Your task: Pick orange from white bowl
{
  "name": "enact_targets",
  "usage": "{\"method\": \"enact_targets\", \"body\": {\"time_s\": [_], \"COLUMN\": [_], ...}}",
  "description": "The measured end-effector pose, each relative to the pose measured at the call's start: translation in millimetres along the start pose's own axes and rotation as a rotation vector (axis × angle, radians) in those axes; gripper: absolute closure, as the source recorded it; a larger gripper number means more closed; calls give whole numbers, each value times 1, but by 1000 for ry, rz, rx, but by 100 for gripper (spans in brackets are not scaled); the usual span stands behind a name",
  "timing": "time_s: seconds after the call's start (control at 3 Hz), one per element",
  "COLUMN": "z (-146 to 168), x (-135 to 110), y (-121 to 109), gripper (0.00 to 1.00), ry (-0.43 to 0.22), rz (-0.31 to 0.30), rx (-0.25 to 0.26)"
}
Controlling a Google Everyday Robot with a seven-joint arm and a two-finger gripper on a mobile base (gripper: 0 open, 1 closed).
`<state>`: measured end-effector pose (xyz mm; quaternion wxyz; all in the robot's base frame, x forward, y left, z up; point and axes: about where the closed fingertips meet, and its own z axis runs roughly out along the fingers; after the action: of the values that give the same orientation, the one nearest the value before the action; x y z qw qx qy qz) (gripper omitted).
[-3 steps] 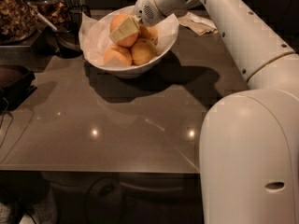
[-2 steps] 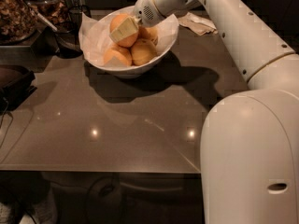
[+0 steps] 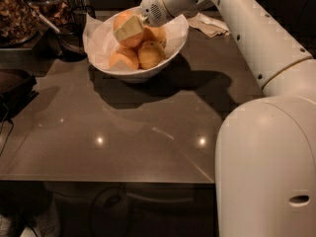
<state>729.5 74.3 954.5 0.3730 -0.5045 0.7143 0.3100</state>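
deep orange orange (image 3: pixel 121 19) upper middle of the frame, paler yellow-orange fruits (image 3: pixel 150 54) below it, glossy white bowl (image 3: pixel 143 74), cream gripper (image 3: pixel 129 28) right against the orange, white arm (image 3: pixel 256 38), grey-brown table (image 3: pixel 123 137).

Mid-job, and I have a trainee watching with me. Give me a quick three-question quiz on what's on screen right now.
1. True or false: the gripper is at the orange in the white bowl.
2. What lies on the table behind the bowl, to the right in the camera view? A) crumpled paper B) a knife C) a plate
3. Fill in: the bowl is lined with white ____.

Key: 1 true; 2 A; 3 paper.
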Motion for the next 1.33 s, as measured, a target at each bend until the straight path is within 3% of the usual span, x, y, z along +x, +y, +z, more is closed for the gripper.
{"method": "enact_targets", "body": {"time_s": [0.67, 1.0, 1.33], "z": [-32, -32, -42], "x": [-42, -42, -40], "y": [31, 32, 38], "gripper": [100, 100, 100], "ry": [-165, -168, -155], "rz": [-57, -58, -26], "rx": [-56, -59, -28]}}
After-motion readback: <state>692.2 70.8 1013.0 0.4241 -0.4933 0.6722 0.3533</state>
